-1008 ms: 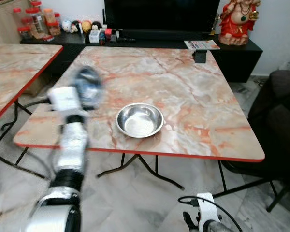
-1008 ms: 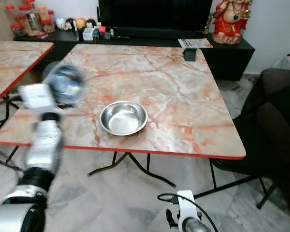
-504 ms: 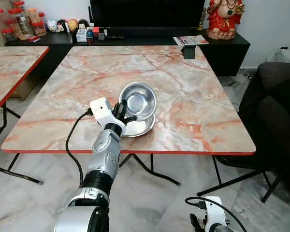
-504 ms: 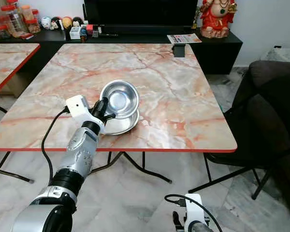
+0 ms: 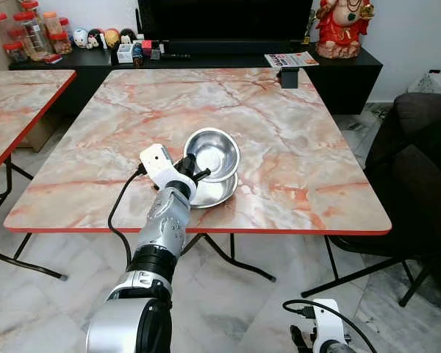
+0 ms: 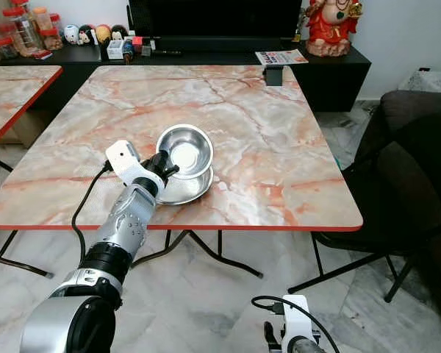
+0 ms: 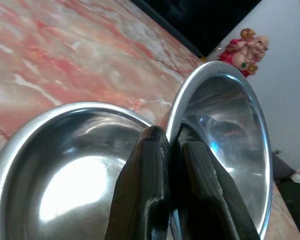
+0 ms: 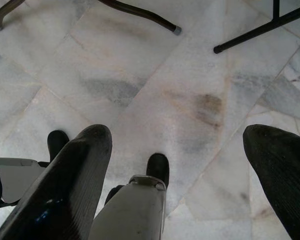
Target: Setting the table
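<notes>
A steel bowl (image 5: 214, 193) rests on the marble table (image 5: 294, 154) near its front edge. My left gripper (image 5: 193, 173) is shut on the rim of a second steel bowl (image 5: 212, 153), holding it tilted just above the resting one. In the left wrist view both black fingers (image 7: 149, 185) pinch that rim, the held bowl (image 7: 225, 130) beside the lower bowl (image 7: 65, 165). My right gripper (image 8: 175, 165) hangs low with its fingers spread wide over the floor; its wrist (image 5: 323, 332) shows by the bottom edge.
A second marble table (image 5: 15, 110) stands to the left. A dark TV cabinet (image 5: 206, 55) with jars, figurines and a red statue (image 5: 342, 28) is behind. A dark sofa (image 5: 422, 169) sits at the right. A small black holder (image 5: 289, 77) stands on the table's far edge.
My left arm swung the held bowl from the table's left side over to the resting bowl, then lowered it slightly. The camera also shifted.
</notes>
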Controlling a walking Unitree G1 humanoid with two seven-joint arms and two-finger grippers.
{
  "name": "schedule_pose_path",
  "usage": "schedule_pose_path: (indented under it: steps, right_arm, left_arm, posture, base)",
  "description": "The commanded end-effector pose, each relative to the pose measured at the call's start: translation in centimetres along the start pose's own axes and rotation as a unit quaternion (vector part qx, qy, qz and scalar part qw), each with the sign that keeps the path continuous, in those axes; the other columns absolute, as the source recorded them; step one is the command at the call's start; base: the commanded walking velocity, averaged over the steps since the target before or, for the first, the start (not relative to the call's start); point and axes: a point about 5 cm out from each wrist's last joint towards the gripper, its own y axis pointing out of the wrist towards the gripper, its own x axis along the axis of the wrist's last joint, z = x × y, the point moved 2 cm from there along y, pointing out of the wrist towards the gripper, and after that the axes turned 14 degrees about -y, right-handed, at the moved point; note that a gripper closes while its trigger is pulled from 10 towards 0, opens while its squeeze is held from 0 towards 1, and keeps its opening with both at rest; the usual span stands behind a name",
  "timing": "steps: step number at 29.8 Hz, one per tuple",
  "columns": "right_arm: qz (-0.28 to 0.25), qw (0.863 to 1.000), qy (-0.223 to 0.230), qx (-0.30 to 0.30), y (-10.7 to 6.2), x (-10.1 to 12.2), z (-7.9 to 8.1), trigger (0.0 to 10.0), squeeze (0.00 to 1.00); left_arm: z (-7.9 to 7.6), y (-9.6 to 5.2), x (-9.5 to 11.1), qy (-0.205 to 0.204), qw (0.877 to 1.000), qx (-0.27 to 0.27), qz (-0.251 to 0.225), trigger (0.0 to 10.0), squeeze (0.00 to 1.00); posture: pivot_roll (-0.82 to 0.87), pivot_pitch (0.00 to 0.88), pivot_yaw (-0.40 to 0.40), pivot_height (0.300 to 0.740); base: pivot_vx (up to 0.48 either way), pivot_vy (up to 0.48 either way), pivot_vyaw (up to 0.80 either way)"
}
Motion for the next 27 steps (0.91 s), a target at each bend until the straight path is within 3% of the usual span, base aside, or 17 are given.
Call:
schedule_pose_path:
  steps: [1, 7, 27]
  right_arm:
    - [0.002, 1.000, 0.008, -0.002, 0.0, -0.2, 0.0, 10.0, 0.00]
    - [-0.003, 1.000, 0.007, -0.003, 0.0, -0.1, 0.0, 10.0, 0.00]
    - [-0.004, 1.000, 0.008, 0.003, 0.1, 0.2, 0.6, 10.0, 0.00]
  left_arm:
    - [-0.6, -0.1, 0.1, 0.004, 1.000, 0.003, -0.015, 10.0, 0.00]
    - [-0.3, -0.2, 0.5, 0.001, 1.000, 0.008, -0.023, 10.0, 0.00]
    - [-0.5, -0.2, 2.0, 0.013, 0.999, 0.007, -0.050, 10.0, 0.00]
  posture:
    - [-0.25, 0.000, 0.033, 0.740]
    - [-0.24, 0.000, 0.030, 0.740]
    - [-0.23, 0.000, 0.034, 0.740]
  base:
    - [0.000, 0.000, 0.00]
    - [0.121, 0.000, 0.00]
    - [0.301, 0.000, 0.00]
